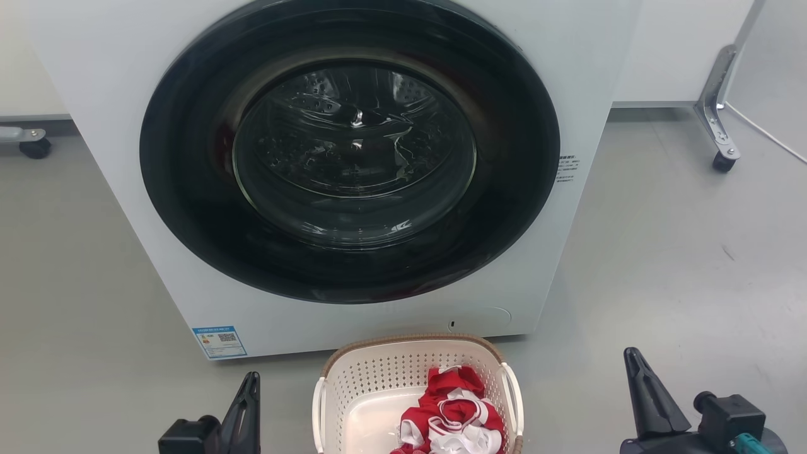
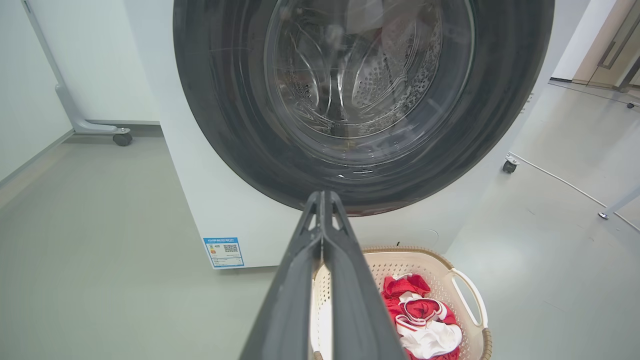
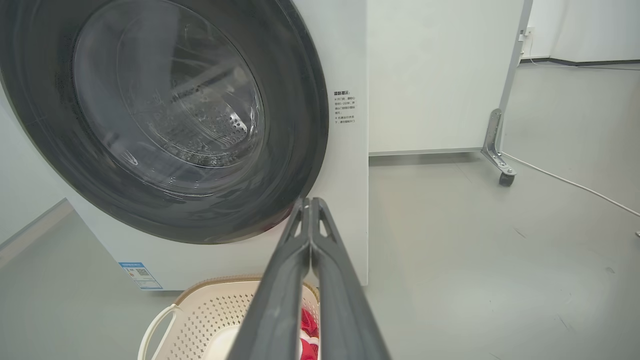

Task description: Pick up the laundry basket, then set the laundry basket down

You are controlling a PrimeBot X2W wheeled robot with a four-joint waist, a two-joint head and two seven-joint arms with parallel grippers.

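Observation:
The laundry basket (image 1: 378,378) stands on the grey floor just in front of the washing machine, cream-white with perforated sides, a brown rim and white side handles. Red and white clothes (image 1: 457,416) lie in its right half. In the left wrist view the laundry basket (image 2: 450,270) appears lower right; in the right wrist view the laundry basket (image 3: 210,315) sits at the bottom left. My left gripper (image 1: 251,378) hovers left of the basket, fingers shut and empty. My right gripper (image 1: 632,354) is to the basket's right, also shut and empty. Neither touches the basket.
The white washing machine (image 1: 126,94) with its closed dark round door (image 1: 350,151) rises directly behind the basket. A wheeled metal leg (image 1: 719,120) and a white cable (image 1: 766,132) are at the far right. Another caster (image 1: 34,148) sits far left.

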